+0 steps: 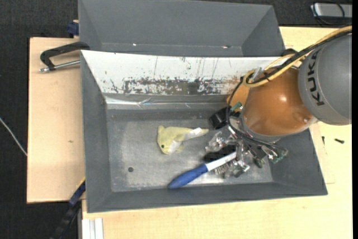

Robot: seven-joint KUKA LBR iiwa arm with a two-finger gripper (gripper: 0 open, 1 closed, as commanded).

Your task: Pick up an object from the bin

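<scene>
One gripper [235, 157] is down among the loose things at about four o'clock on the floor of the grey metal bin [93, 137]. It is seen from above, with its own parts in the way, so whether it stands apart, together or clamped on anything cannot be told.

Closest to it is a slim stick-shaped tool with a blue handle and a white end [196, 174]. It lies slantwise, the white end right against the gripper at its eight o'clock side and the blue handle running off toward seven o'clock, near the bin's front wall. Whether that white end is gripped cannot be told.

The dark and silvery bits from three to five o'clock, with a greenish piece at their outer edge, are parts of the gripper itself.

At eleven o'clock on the gripper a small black block is part of its own hardware. Farther out at nine to ten o'clock, near the middle of the floor, lies a pale yellow fish-shaped toy with a dark eye, its whitish tail end on its three o'clock side.

Above the gripper, at one o'clock, bulges the arm's orange cover [274, 108], cables [279, 64] looping over it, and beyond it the grey arm link [331, 84].
</scene>
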